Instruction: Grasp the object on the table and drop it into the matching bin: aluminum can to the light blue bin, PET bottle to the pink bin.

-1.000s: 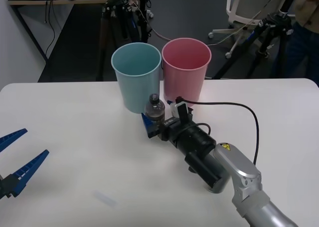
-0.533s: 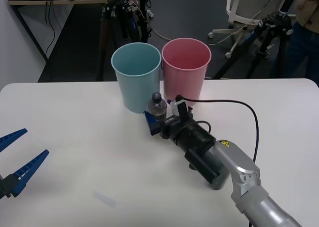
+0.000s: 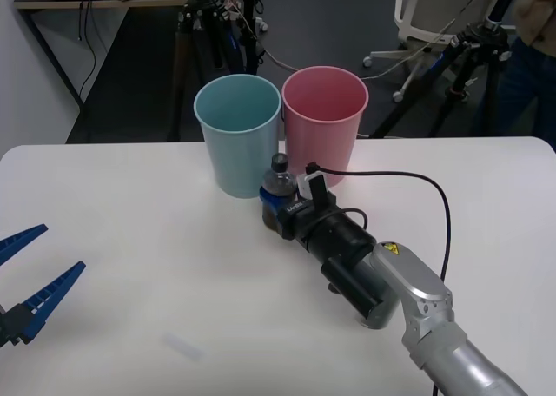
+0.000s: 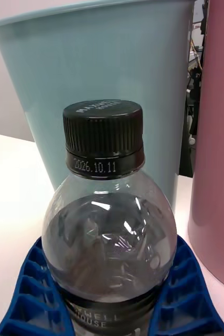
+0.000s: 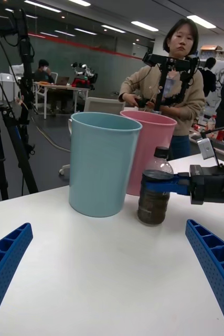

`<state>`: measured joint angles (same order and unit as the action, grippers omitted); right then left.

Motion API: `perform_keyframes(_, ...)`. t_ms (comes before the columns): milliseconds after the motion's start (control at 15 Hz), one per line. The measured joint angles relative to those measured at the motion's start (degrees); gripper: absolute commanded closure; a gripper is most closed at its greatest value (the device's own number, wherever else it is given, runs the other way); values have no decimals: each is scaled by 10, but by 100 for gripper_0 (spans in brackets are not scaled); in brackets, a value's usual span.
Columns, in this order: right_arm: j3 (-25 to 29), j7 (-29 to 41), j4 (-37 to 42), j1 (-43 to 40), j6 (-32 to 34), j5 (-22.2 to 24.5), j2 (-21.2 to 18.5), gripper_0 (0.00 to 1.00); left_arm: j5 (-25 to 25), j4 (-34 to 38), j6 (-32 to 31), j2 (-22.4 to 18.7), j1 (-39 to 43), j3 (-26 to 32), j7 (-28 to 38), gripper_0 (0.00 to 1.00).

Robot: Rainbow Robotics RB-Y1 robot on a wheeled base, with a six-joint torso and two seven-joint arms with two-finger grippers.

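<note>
A: Bottle (image 3: 277, 190) first. Over the last second it shifted with our right gripper (image 3: 280, 212) toward the gap in front of the two bins, and its dark base now shows, which it didn't before.

B: So we read that as a grasp that held and a carry that has begun?

A: Grasp held, yes. From the left wrist view the base sits at or barely above the desk (image 3: 130, 240), so we can't tell whether it has lifted clear.

B: And the fingers?

A: The right gripper's blue fingers (image 4: 188, 294) are closed around the bottle's body, one on each side, below the rounded shoulder. The black cap (image 4: 103, 131) stands upright above them.

B: Where is it against the pink bin (image 3: 325, 122)?

A: Just in front of it, on the side toward the blue bin (image 3: 238, 131), near both walls. We judge it still needs to rise above the rim and move over the pink opening.

B: Our left gripper (image 3: 26, 283)?

A: Parked well apart from the pink bin, high over the desk's near left, fingers spread wide and holding nothing.
</note>
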<state>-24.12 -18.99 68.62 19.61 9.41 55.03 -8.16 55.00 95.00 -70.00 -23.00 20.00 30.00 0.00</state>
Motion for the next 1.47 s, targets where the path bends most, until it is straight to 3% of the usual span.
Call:
perform_keyframes(333, -6, 2, 37, -28, 1, 2, -16, 100, 0, 0, 0, 0, 0, 0, 0, 0)
perform_keyframes(733, -47, 23, 198, -134, -29, -8, -107, 100, 0, 0, 0, 0, 0, 0, 0, 0)
perform_keyframes(1067, -27, 45, 333, -234, -32, -17, -173, 100, 0, 0, 0, 0, 0, 0, 0, 0)
perform_keyframes(1467, 30, 70, 435, -315, -20, -36, -232, 100, 0, 0, 0, 0, 0, 0, 0, 0)
